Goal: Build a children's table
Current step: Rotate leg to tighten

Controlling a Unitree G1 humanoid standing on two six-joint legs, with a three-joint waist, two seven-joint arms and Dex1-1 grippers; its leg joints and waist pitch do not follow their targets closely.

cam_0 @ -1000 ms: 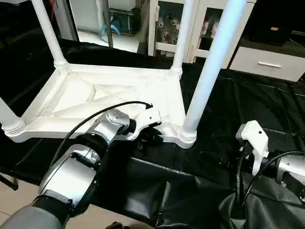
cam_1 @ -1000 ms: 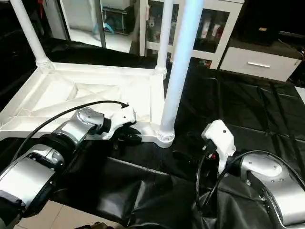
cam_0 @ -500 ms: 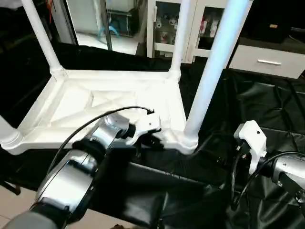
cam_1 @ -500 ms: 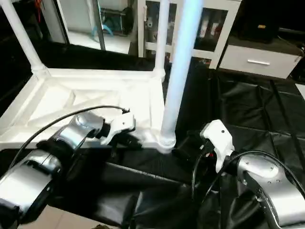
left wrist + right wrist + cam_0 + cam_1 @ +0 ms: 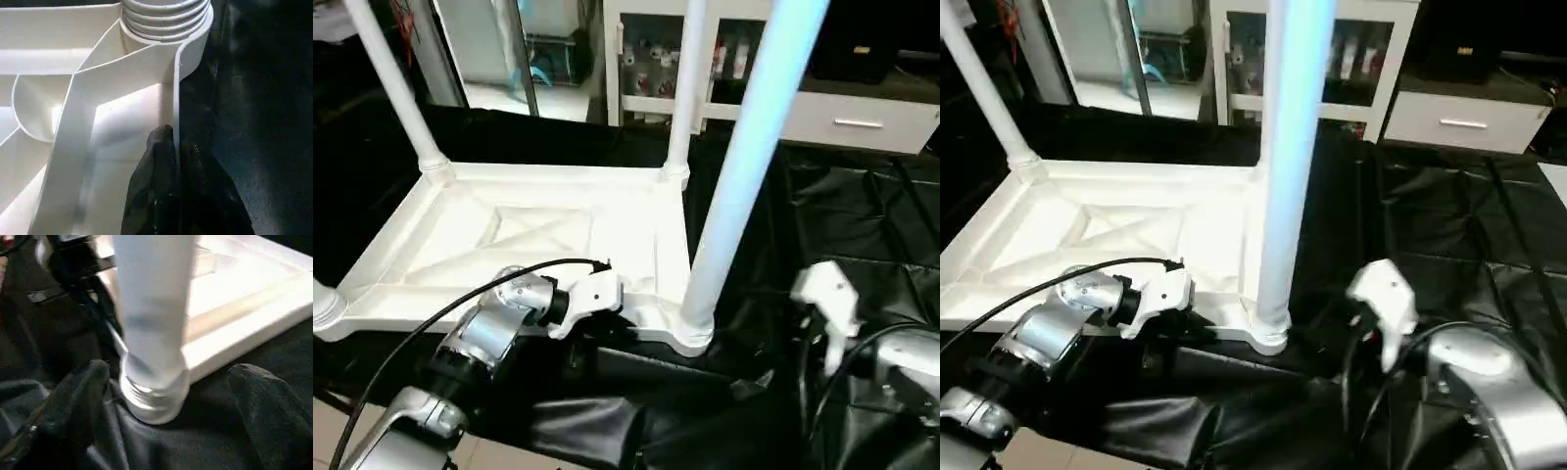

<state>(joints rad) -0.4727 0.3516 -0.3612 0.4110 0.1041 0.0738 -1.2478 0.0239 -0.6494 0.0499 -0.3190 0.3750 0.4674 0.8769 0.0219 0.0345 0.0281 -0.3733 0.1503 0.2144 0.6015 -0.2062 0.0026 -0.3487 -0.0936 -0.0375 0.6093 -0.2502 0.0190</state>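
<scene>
the tabletop [image 5: 529,235] lies upside down on the black-covered work table [image 5: 862,215], ribbed underside up, and legs stand in its corner sockets: the near right leg [image 5: 744,166] rises from the socket closest to the right arm, a far right leg [image 5: 683,88] and a far left leg [image 5: 396,93] stand at the back corners, and only the base of the near left leg [image 5: 323,305] shows at the picture's edge. the left gripper [image 5: 173,147] is pinched on the near rim of the tabletop, one black finger inside the wall and one outside, just beside the ribbed collar of the near right socket [image 5: 166,19]. the right gripper [image 5: 166,382] is spread wide, its two fingers [image 5: 83,391] open toward the base of the near right leg but still short of it. the step in hand looks like seating or checking that last leg, so the job is likely near its end. to do it well, the left grip should hold the rim steady so the tabletop cannot slide on the slick cover, while the right fingers close squarely on the tube low down, near the collar, where a push or twist goes straight into the socket rather than levering the long leg sideways. a grip off centre could tilt the leg or skate the whole frame toward the table edge.
</scene>
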